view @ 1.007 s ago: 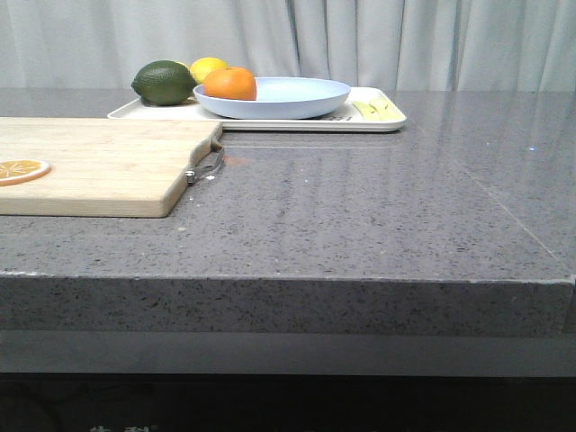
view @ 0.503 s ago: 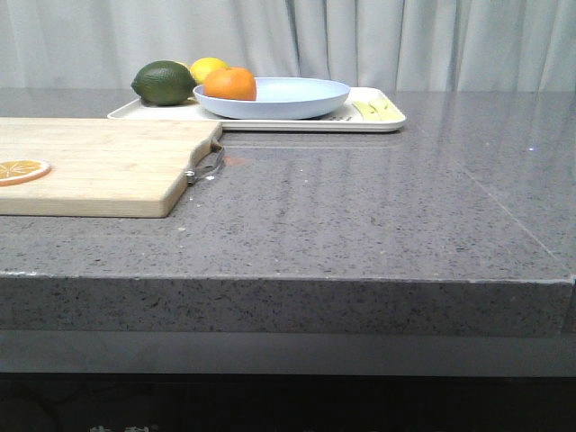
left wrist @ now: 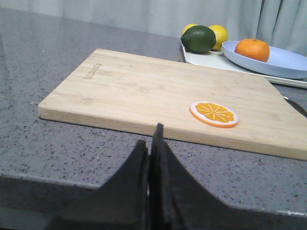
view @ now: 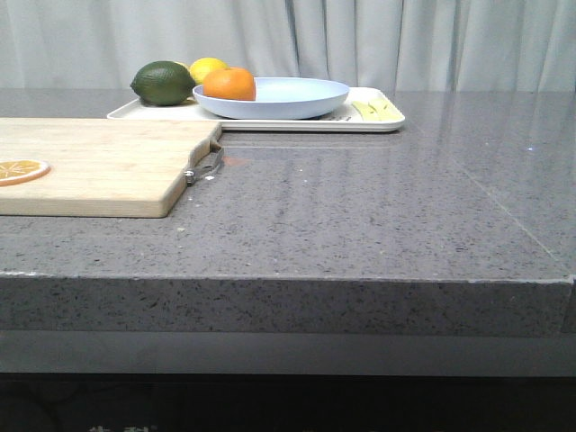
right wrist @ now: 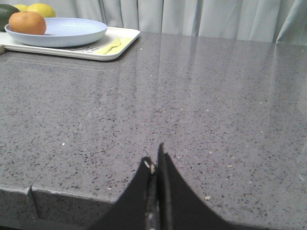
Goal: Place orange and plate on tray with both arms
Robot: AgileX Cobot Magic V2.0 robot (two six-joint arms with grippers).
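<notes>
The orange [view: 229, 84] lies in the pale blue plate [view: 288, 99], which rests on the cream-white tray [view: 382, 121] at the far side of the table. They also show in the left wrist view, orange [left wrist: 253, 49], plate [left wrist: 288, 62], and in the right wrist view, orange [right wrist: 27, 22], plate [right wrist: 67, 31], tray [right wrist: 120, 45]. My left gripper [left wrist: 151, 139] is shut and empty near the table's front edge, before the cutting board. My right gripper [right wrist: 154, 160] is shut and empty over the front edge on the right. Neither gripper shows in the front view.
A light wooden cutting board [view: 99, 162] with a dried orange slice [view: 20, 169] lies front left. A dark green fruit [view: 164, 82] and a yellow lemon [view: 207, 68] sit on the tray's left part. Pale yellow cutlery [view: 376, 110] lies at its right end. A curtain hangs behind.
</notes>
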